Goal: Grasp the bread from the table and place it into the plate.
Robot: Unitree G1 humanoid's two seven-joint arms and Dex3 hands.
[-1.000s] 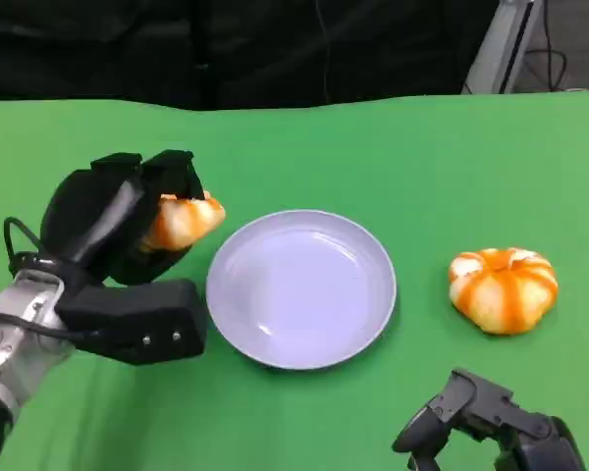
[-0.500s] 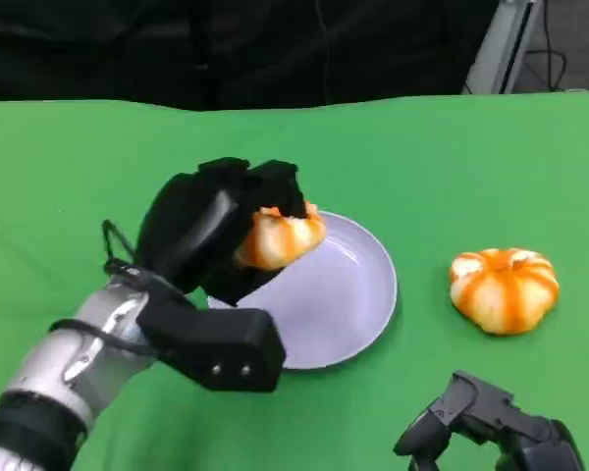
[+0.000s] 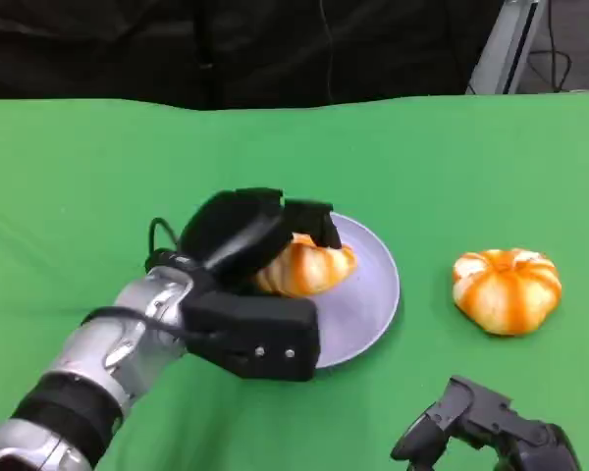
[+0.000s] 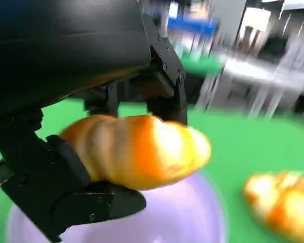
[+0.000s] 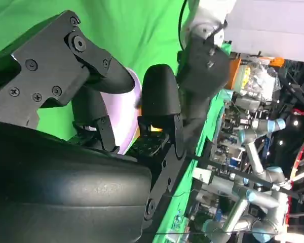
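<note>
Head view: my left hand (image 3: 250, 240) grips the bread (image 3: 307, 268) over the plate (image 3: 373, 294), the loaf's long axis running 9 to 3 o'clock; my right hand (image 3: 476, 427) idles at 5 o'clock, fingers curled on nothing.

Left wrist view: my fingers (image 4: 162, 76) clamp the bread (image 4: 137, 149) directly above the plate (image 4: 192, 217).

the bread (image 3: 309, 270) has a glossy, smooth orange-striped crust. the plate (image 3: 373, 294) looks like smooth, faintly shiny lilac plastic. matt green cloth covers the counter (image 3: 422, 167). the left hand (image 3: 250, 245) is matt black plastic on a brushed silver metal forearm (image 3: 108, 358).
</note>
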